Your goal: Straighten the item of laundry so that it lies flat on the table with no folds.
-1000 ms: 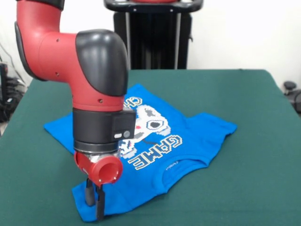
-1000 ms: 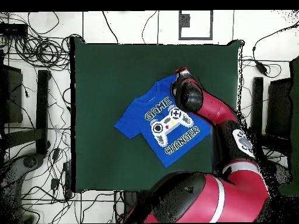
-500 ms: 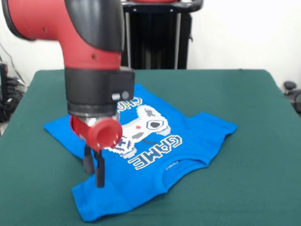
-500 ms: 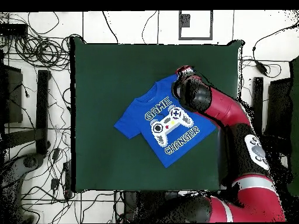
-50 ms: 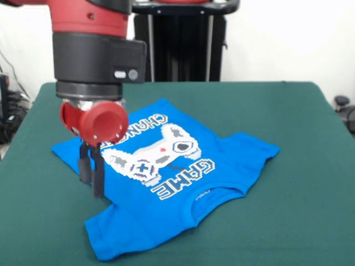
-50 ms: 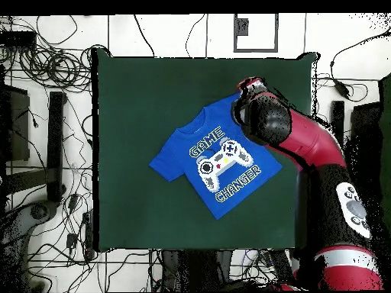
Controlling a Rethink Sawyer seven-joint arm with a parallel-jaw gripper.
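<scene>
The blue T-shirt [image 5: 166, 183] is lying spread, print up, on the green table [image 5: 299, 166]. The gripper [image 5: 92, 176] is being held nearly closed, gripping nothing, over a sleeve; fabric may be snagged and bunched if it is dragged.

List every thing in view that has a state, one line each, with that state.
Bright blue short-sleeved T-shirt with white lettering: spread print side up on the table, mostly flat, slight ripples near the collar, lying at an angle to the table edges.
Dark green felt-topped table: carries only the shirt.
Red and black arm's gripper: raised above the shirt's sleeve edge, fingers close together, holding nothing.
</scene>
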